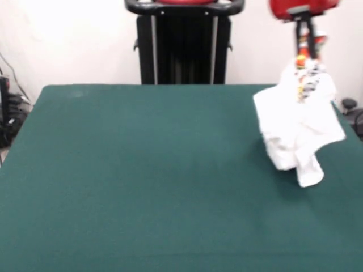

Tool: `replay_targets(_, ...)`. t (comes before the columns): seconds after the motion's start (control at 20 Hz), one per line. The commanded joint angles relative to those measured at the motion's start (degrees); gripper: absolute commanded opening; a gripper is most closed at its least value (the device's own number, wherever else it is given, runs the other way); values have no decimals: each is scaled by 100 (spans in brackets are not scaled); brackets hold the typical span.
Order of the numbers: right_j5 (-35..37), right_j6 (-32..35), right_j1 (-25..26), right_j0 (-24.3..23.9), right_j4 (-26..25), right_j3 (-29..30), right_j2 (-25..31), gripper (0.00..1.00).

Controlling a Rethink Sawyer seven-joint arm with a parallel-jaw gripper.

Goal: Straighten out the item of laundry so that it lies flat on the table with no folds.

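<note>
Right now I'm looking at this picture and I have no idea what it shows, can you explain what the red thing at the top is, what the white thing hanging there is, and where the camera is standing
The camera stands across a table with a dark green top and looks toward the robot. The red shape at the upper right is the end of the robot arm, reaching down from above. Below it is its pincer, the part that grasps things. It is shut on a small white garment, pinching a bunched part where a red, orange and yellow print shows. The cloth hangs down from there, crumpled and folded, near the table's right side; whether its lower end touches the green top cannot be told. The black upright frame at the top middle is the robot's stand. Nothing else is seen lying on the table.
</note>
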Motion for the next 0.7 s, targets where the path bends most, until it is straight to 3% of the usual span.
replay_targets(0.05, -1384, 964, 1313, -1061, -1602, 1066, 906, 0)
replay_targets(0.2, -2091, 694, 2311, -1384, -2612, 775, 538, 0)
replay_targets(0.35, -2588, 565, 2901, -1226, -3235, 351, -219, 0)
replay_targets(0.5, -3114, 475, 3383, -890, -3421, -54, -1001, 0)
replay_targets(0.7, -3504, 385, 3862, -688, -3528, -475, -1542, 0)
